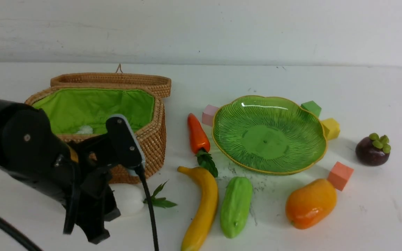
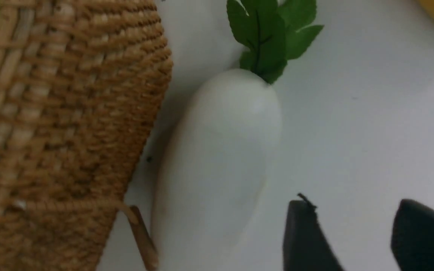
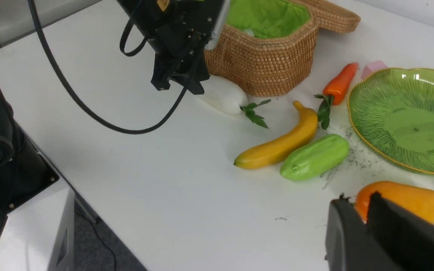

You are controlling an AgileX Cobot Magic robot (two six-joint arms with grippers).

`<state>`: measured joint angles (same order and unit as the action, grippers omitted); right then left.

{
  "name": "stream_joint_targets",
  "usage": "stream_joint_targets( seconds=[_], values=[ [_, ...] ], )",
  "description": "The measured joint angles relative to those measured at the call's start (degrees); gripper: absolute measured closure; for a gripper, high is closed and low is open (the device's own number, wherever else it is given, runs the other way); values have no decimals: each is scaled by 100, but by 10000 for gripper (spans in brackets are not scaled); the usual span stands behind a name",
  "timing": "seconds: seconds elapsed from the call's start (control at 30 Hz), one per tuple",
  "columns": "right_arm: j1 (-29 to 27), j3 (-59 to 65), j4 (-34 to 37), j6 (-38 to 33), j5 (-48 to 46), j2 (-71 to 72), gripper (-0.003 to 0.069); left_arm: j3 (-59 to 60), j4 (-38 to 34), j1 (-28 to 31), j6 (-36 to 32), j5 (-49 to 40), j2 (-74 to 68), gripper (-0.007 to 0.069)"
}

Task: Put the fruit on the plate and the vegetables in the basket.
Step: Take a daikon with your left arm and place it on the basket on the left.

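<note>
Left pincer (image 1: 84, 232) hangs over a scuffed white table (image 1: 361, 216), white wall (image 1: 201, 28) behind.

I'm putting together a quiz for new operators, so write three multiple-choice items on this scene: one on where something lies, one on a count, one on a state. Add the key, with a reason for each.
1. The white radish lies:
A. inside the basket
B. on the table beside the basket
C. on the plate

2. How many small coloured cubes sit around the plate?
A. two
B. four
C. six

3. The left hand is:
A. open, holding nothing
B. shut on the radish
C. shut on the banana

Key:
1 B: the radish rests on the white tabletop next to the wicker wall.
2 B: one pink, one green, one yellow and one orange cube show at the plate's edge.
3 A: its fingers stand apart with only bare table between them.
</note>
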<state>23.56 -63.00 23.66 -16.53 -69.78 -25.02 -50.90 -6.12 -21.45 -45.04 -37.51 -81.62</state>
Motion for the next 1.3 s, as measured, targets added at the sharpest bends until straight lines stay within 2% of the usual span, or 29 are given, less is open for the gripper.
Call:
stream_joint_targets(
  seconds=[0.07,0.13,0.27,0.43,0.6,0.83,1.13,1.3],
  values=[
    [0,0,-7,0,0,0,559,0,213,0,-258,241,-207,148],
    [0,0,-12,0,0,0,556,0,393,0,-386,414,-398,71],
    [0,0,-11,0,0,0,551,0,754,0,-439,677,-755,22],
    [0,0,-6,0,0,0,546,-6,1236,0,-441,1084,-1144,52],
    [0,0,-6,0,0,0,541,-6,1336,0,-441,971,-1465,92],
    [0,0,25,0,0,0,541,-6,1331,0,-452,403,-1571,132],
    [0,0,55,0,0,0,541,-22,928,0,-316,197,-1497,134],
    [0,0,49,0,16,0,541,-22,804,-156,-179,8,-995,134]
  ],
)
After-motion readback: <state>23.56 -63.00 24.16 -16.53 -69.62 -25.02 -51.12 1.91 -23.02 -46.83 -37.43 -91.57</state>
